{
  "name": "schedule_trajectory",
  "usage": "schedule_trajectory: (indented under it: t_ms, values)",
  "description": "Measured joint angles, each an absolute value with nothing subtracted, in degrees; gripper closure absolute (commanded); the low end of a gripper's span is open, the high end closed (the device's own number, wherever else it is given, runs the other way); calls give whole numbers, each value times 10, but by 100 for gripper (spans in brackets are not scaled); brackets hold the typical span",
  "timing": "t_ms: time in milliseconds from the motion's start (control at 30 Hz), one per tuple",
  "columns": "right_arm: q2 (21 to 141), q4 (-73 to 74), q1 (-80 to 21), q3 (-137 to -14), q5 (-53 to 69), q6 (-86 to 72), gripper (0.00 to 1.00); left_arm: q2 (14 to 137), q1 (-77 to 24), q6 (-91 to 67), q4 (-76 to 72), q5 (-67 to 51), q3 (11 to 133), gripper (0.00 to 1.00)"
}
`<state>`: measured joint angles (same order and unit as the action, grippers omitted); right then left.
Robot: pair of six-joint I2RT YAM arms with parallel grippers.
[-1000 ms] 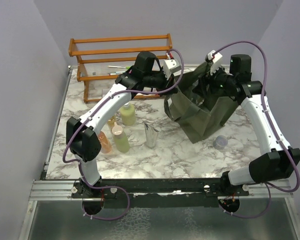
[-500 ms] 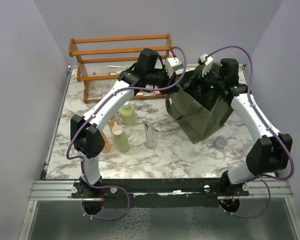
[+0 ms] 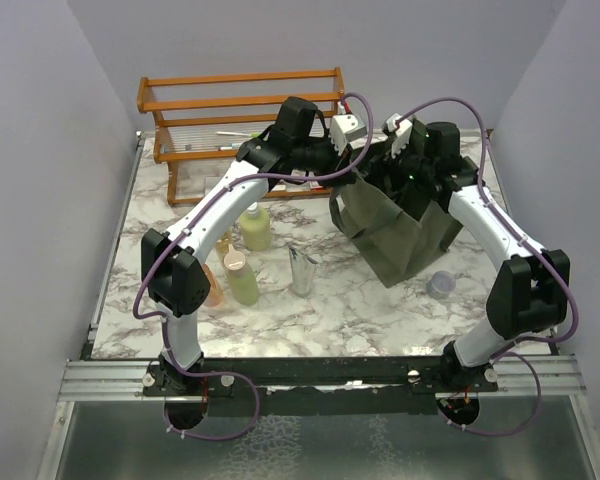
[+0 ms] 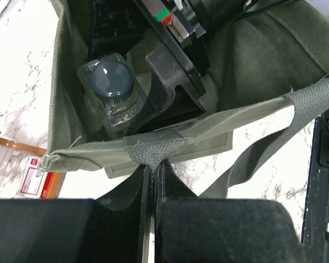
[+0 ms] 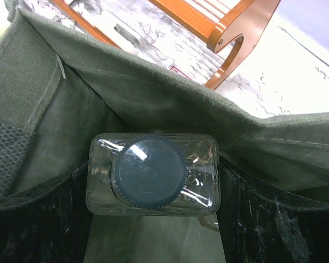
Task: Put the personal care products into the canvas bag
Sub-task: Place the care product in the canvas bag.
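Right fingers (image 5: 274, 219), grasping a clear square ribbed-cap bottle (image 5: 153, 175), have moved deeper into the floppy olive canvas bag (image 3: 400, 240); left fingers (image 4: 170, 183) clench its rim.

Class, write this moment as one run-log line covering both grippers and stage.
left gripper: shut on dark olive canvas bag rim | right gripper: holds clear dark-capped bottle inside bag | stage: bottle unreleased

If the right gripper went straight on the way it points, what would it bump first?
Probably the inner side wall of the canvas bag: the right gripper points mostly sideways into it, holding a dark-capped clear bottle. Depth is unclear.
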<state>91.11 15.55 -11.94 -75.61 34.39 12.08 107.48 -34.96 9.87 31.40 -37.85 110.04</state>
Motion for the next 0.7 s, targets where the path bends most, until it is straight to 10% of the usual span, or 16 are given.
schedule_trajectory:
  t_ms: [700]
  values:
    - [923, 84, -133, -679, 313, 142, 96, 1075, -353, 99, 313, -332, 1098, 100]
